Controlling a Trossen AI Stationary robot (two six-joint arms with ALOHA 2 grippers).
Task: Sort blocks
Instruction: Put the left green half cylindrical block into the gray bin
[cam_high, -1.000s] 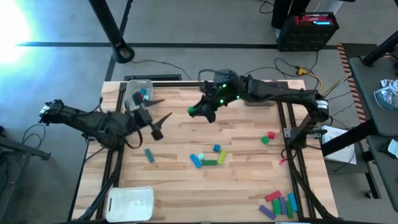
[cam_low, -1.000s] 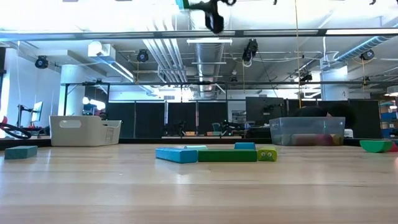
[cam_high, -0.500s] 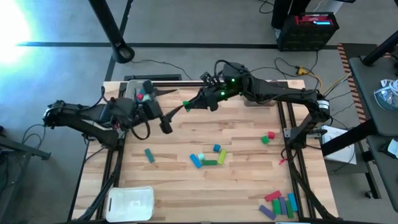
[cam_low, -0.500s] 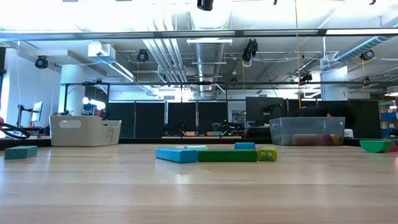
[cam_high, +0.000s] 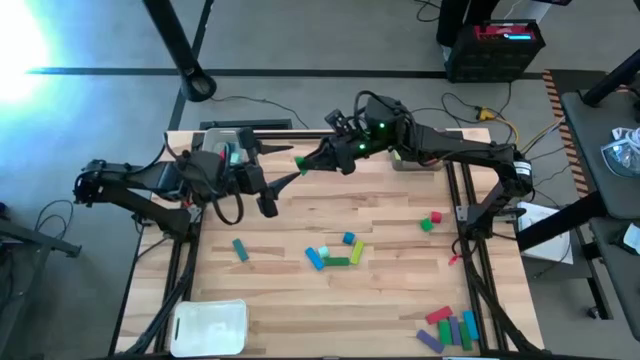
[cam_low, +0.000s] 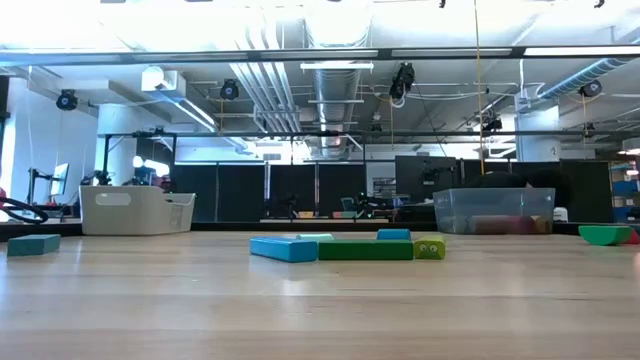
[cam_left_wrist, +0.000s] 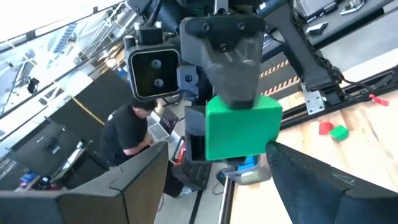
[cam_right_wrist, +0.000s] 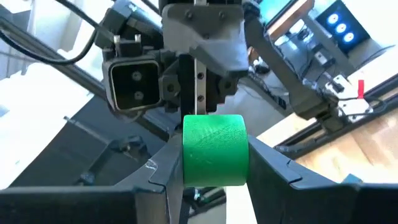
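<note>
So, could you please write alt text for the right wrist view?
The right claw grips a green block between its two dark fingers, held up facing the left arm's claw and wrist camera close ahead.

The right tool (cam_high: 303, 166) and the left tool (cam_high: 262, 185) meet tip to tip above the far left part of the counter (cam_high: 390, 215), with a block (cam_high: 299, 162) between them, held in the right tool. A tray (cam_high: 222, 146) lies just behind the left tool. A cluster of blocks (cam_high: 335, 252) lies on the counter nearer the front, well apart from both tools.
</note>
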